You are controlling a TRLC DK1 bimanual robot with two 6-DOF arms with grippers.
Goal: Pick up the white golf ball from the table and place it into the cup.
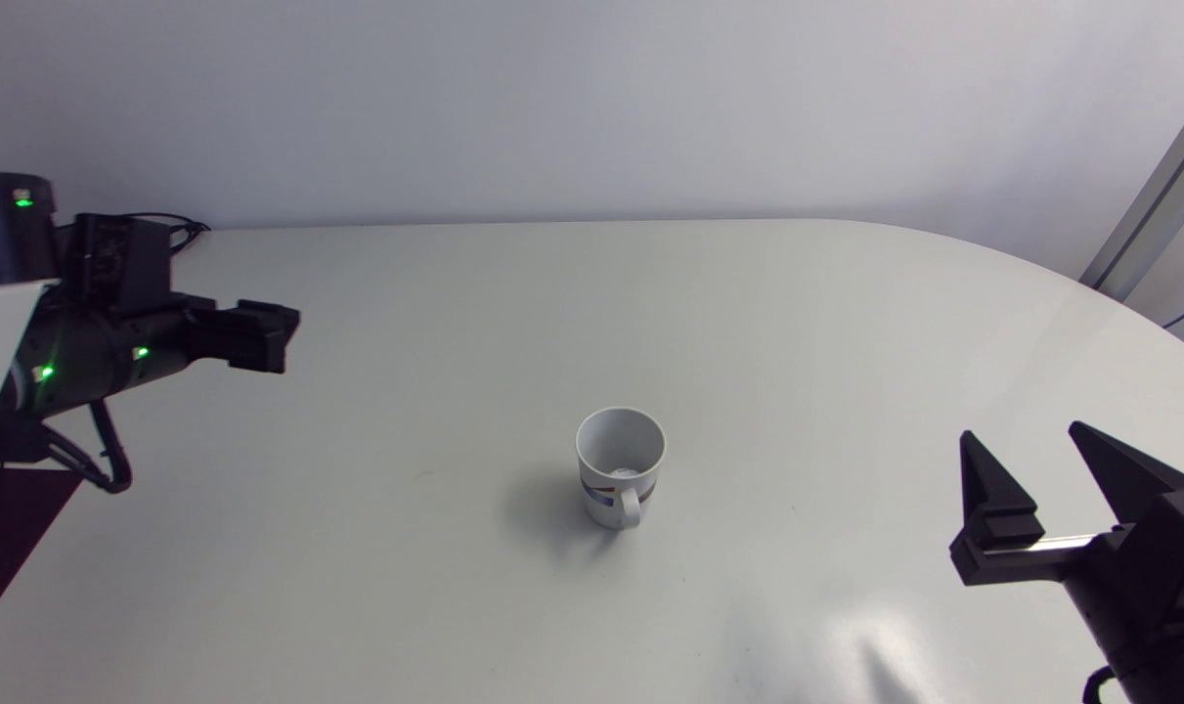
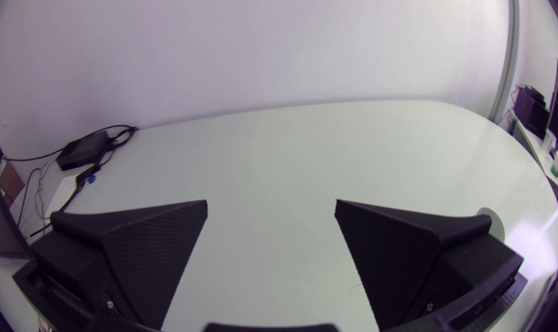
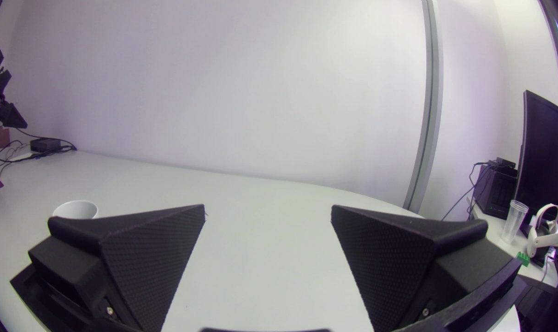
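Figure: we find the white golf ball (image 1: 626,474) resting inside the cup (image 1: 596,486) at mid-table (image 1: 797,342). Our left gripper (image 2: 271,202) and right gripper (image 3: 267,207) are both released and empty, well apart from the cup.

White bench (image 1: 748,323), matte top, far-right corner rounded. White cup (image 1: 620,467) stands upright near the middle, handle toward the near edge, colour band on its side. Small black box (image 2: 81,150) with cables (image 2: 39,184) sits at the far-left corner.
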